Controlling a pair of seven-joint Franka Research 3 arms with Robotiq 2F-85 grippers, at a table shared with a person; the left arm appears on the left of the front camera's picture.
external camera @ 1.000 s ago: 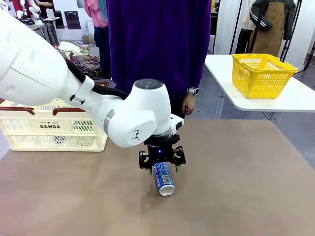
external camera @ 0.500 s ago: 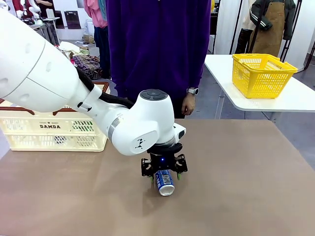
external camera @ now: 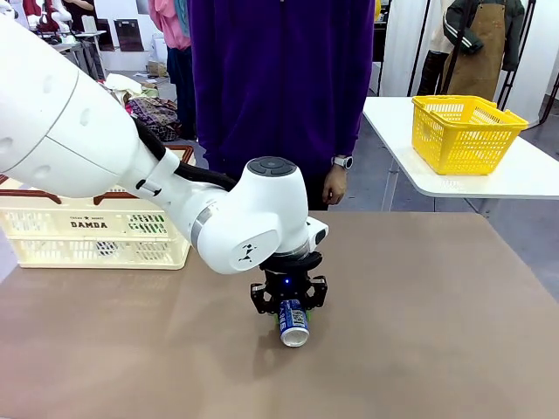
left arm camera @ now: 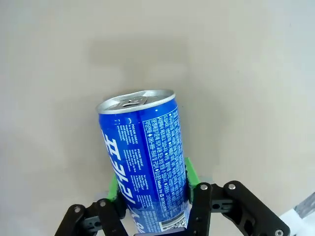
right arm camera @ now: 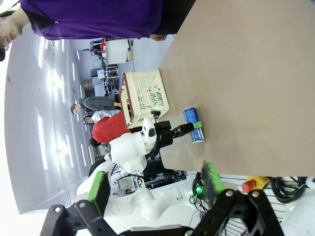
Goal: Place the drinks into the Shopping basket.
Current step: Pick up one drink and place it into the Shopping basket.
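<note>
Basket (external camera: 96, 229) sits far left on table w/ its rim free, blue can (external camera: 293, 321) lies on its side mid-table. Left gripper (external camera: 289, 301) has pads clamped on the can's body; right gripper (right arm camera: 155, 187) hangs spread wide off to the right, holding nothing. Best to lift straight up before swinging left, keeping grip firm so the can doesn't slip, & clear the rim before letting go.

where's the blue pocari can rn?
Front view: the blue Pocari Sweat can lies on the brown table near the middle, between the left gripper pads.

Blue can (external camera: 293, 321) lies on its side mid-table; cream crate (external camera: 96, 225) sits far left — upright.
</note>
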